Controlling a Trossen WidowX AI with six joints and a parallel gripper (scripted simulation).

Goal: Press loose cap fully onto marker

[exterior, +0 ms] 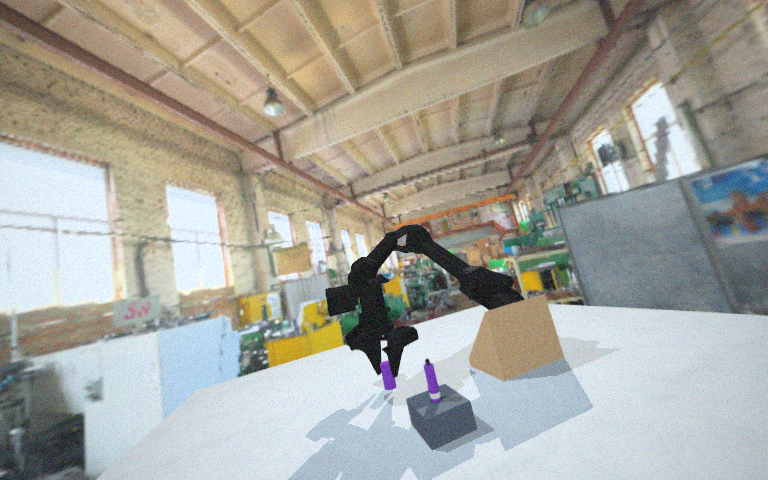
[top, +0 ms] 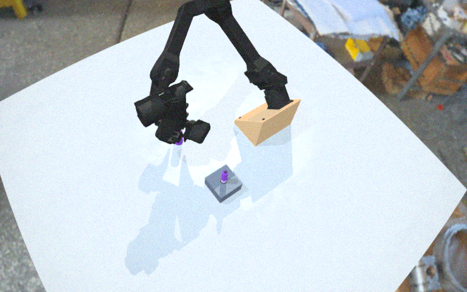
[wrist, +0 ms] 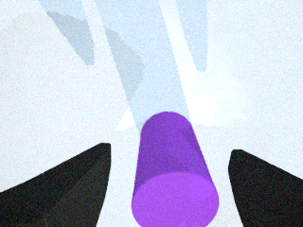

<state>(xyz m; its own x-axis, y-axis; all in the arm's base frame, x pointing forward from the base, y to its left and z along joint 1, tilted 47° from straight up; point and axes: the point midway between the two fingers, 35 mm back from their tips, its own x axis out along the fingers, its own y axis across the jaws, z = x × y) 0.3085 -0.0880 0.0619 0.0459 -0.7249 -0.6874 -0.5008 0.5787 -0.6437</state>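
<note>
From the top, you see the pincer point(top: 179, 137) pointing down over the purple cap point(top: 178, 141), which peeks out beneath the black fingers. The cap stands on the white counter point(top: 344, 192), well apart from the grey block point(top: 223, 187) that holds the marker point(top: 224, 176) upright. The arm rises from a tan base point(top: 266, 121) behind the block.

From the exterior view, you see the fingers straddling the top of the cap point(exterior: 387, 375), whose foot rests on the counter point(exterior: 651, 396). The marker point(exterior: 432, 381) stands in the block point(exterior: 441, 421) just to the right of it.

From the wrist, you look down on the cap point(wrist: 173, 180) standing between the two dark fingers, with counter showing on both sides of it. The pincer is open and grips nothing.
</note>
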